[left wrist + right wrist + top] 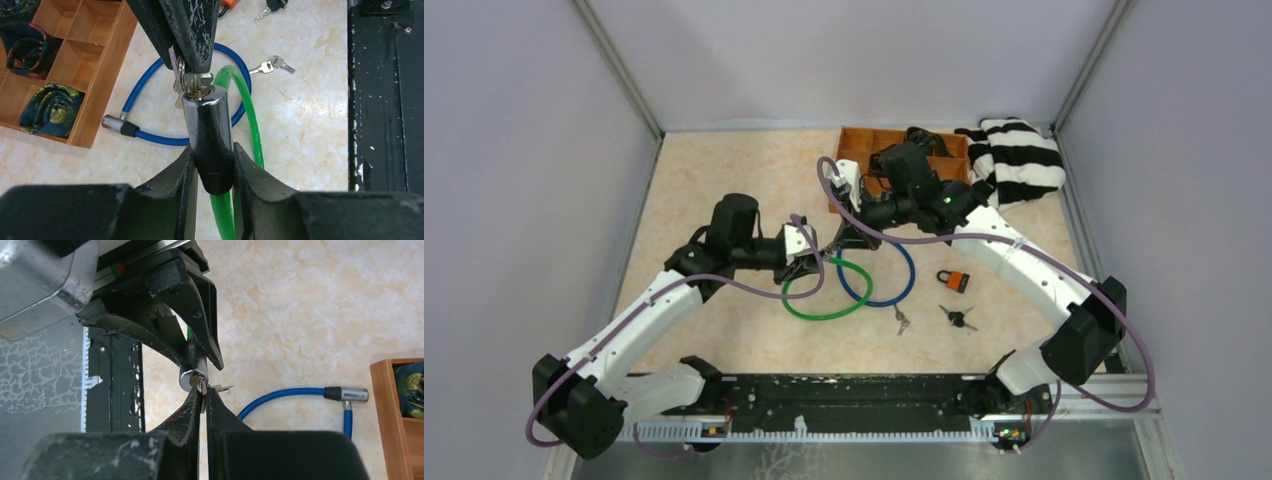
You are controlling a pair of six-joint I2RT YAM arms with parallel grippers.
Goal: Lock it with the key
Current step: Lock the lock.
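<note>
My left gripper (pixel 214 165) is shut on the black and chrome lock barrel (pixel 209 135) of the green cable lock (pixel 827 293), held above the table. A silver key (pixel 192 82) sits in the barrel's end. My right gripper (pixel 204 392) is shut on that key (pixel 202 386), directly facing the barrel (pixel 192 372). In the top view the two grippers meet tip to tip, left gripper (pixel 809 262) and right gripper (pixel 842 237), above the green loop.
A blue cable lock (pixel 889 280) lies beside the green one. An orange padlock (pixel 955 281) and loose keys (pixel 901 320) (pixel 959 318) lie to the right. A wooden divided tray (pixel 849 150) with rolled ties and a striped cloth (pixel 1016 157) sit at the back.
</note>
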